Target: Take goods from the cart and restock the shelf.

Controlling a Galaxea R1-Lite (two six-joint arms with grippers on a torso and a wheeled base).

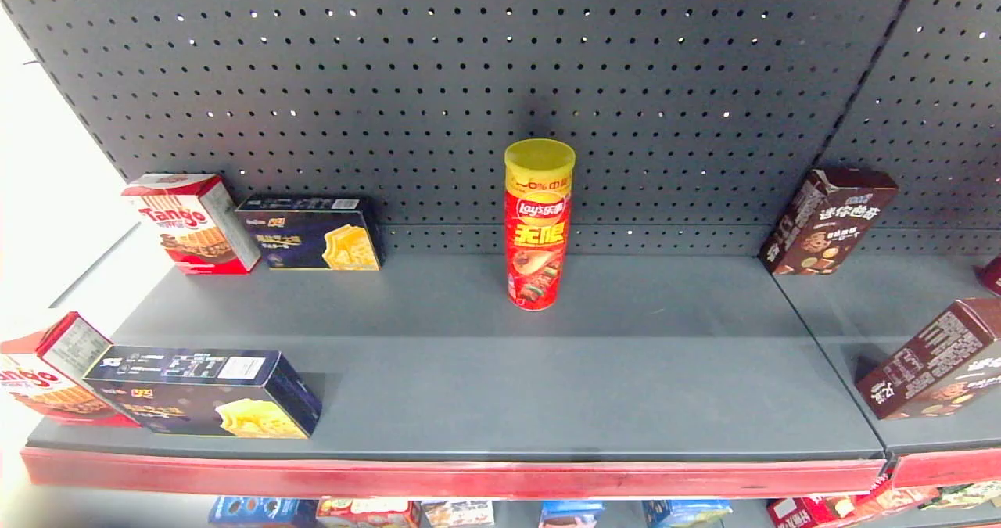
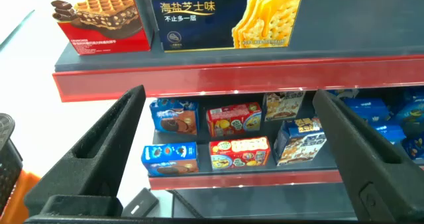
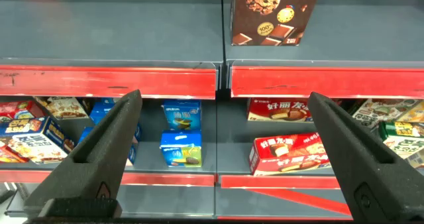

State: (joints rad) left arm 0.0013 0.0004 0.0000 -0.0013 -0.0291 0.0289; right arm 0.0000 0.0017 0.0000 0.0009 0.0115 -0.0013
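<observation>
Looking ahead, what am I facing?

You face a dark grey shelf (image 1: 626,387) with a red front lip and a pegboard back (image 1: 391,82). Its deck is flat and looks like smooth metal, with wide bare room in the middle and at the near right.

What stands on it?

Boxes first. You have a dark blue cracker box (image 1: 211,395) at the near left, a red wafer box (image 1: 191,223) at the far left, and brown chocolate boxes (image 1: 825,223) on the right. Taller, the chip can (image 1: 538,231) stands upright mid-shelf toward the far side, well apart from all of them.

How will it handle?

You can expect it to be light, stiff-walled, slick, and tall enough to topple. Take it round the middle of the body, below the yellow lid (image 1: 539,156), and squeeze gently, since the chips inside break.

And the grippers?

Your left gripper (image 2: 230,97) and right gripper (image 3: 225,97) both gape wide with nothing between the fingers. They point at the shelf front, with small snack boxes (image 2: 238,151) on the lower shelves beyond.
</observation>
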